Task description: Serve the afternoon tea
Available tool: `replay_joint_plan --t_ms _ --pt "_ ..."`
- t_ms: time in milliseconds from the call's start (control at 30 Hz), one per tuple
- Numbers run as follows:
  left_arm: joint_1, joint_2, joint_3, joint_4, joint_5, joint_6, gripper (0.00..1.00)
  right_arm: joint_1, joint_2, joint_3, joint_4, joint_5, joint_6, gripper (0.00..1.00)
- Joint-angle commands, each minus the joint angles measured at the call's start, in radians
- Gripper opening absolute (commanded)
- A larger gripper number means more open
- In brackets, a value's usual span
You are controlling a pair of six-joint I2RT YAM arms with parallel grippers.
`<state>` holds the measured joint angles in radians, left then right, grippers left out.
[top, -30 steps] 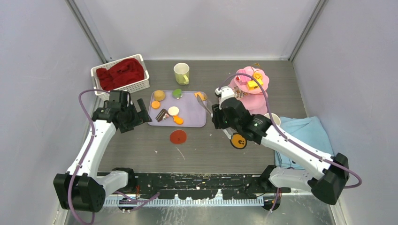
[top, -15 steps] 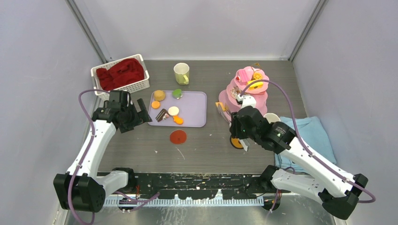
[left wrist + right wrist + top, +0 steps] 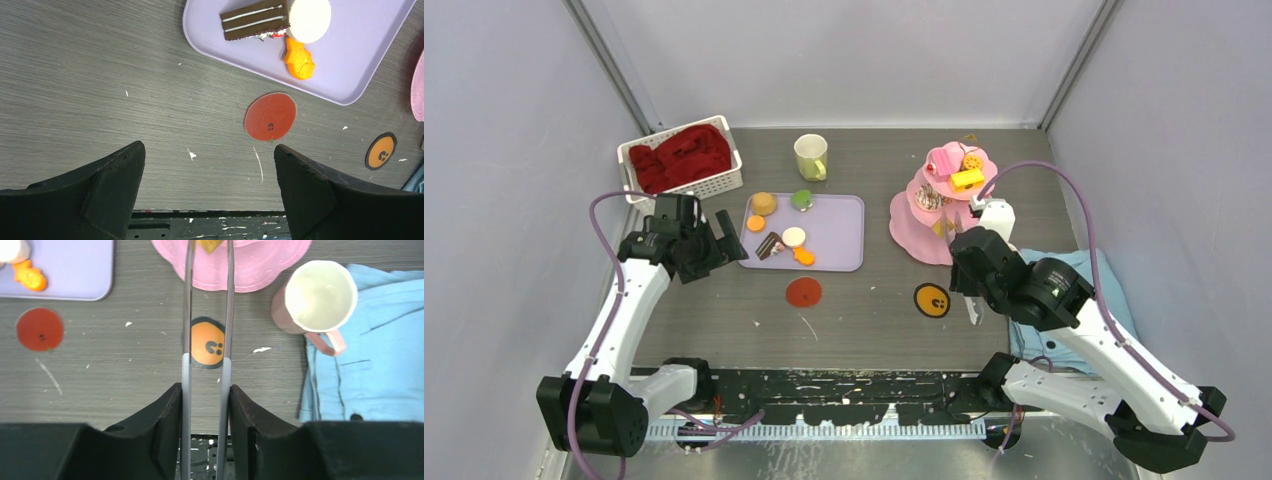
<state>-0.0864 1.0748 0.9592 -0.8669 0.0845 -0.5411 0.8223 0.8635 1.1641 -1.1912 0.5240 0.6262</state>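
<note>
My right gripper (image 3: 969,262) (image 3: 206,392) is shut on grey tongs (image 3: 187,315). The tongs' tips pinch a yellow-orange pastry (image 3: 210,244) over the bottom tier of the pink three-tier stand (image 3: 911,218) (image 3: 260,270), which carries several sweets. The pink mug (image 3: 320,295) stands right of the tongs, hidden by my arm in the top view. The pale yellow-green mug (image 3: 810,156) stands at the back. A lilac tray (image 3: 836,238) (image 3: 360,55) holds a chocolate cake slice (image 3: 769,246) (image 3: 255,20), a cream round (image 3: 794,236) and an orange fish (image 3: 804,256) (image 3: 299,59). My left gripper (image 3: 712,243) (image 3: 210,190) is open and empty left of the tray.
A red coaster (image 3: 803,292) (image 3: 270,116) (image 3: 40,329) and an orange coaster (image 3: 932,300) (image 3: 208,342) lie in front of the tray and stand. A white basket of red cloth (image 3: 682,158) stands back left. The folded light-blue towel (image 3: 1114,285) (image 3: 380,340) lies at the right.
My right arm swung right, carrying the pastry in the tongs from the tray's right end to the stand's bottom tier, uncovering the orange coaster. The left arm has not moved.
</note>
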Motion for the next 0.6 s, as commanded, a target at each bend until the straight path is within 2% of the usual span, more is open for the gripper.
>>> replay_joint_plan --t_ms 0,400,500,567 --pt "0.003 -0.012 0.037 0.034 0.022 0.013 1.00 -0.001 0.007 0.044 -0.062 0.155 0.065 0.02" --pt "0.003 0.000 0.039 0.036 0.018 0.020 1.00 -0.014 0.034 0.026 0.034 0.191 0.017 0.03" --pt "0.002 0.002 0.039 0.037 0.016 0.020 1.00 -0.015 0.030 0.025 0.063 0.150 -0.016 0.03" --pt "0.003 0.004 0.037 0.037 0.015 0.019 1.00 -0.015 0.007 0.016 0.119 0.063 -0.066 0.03"
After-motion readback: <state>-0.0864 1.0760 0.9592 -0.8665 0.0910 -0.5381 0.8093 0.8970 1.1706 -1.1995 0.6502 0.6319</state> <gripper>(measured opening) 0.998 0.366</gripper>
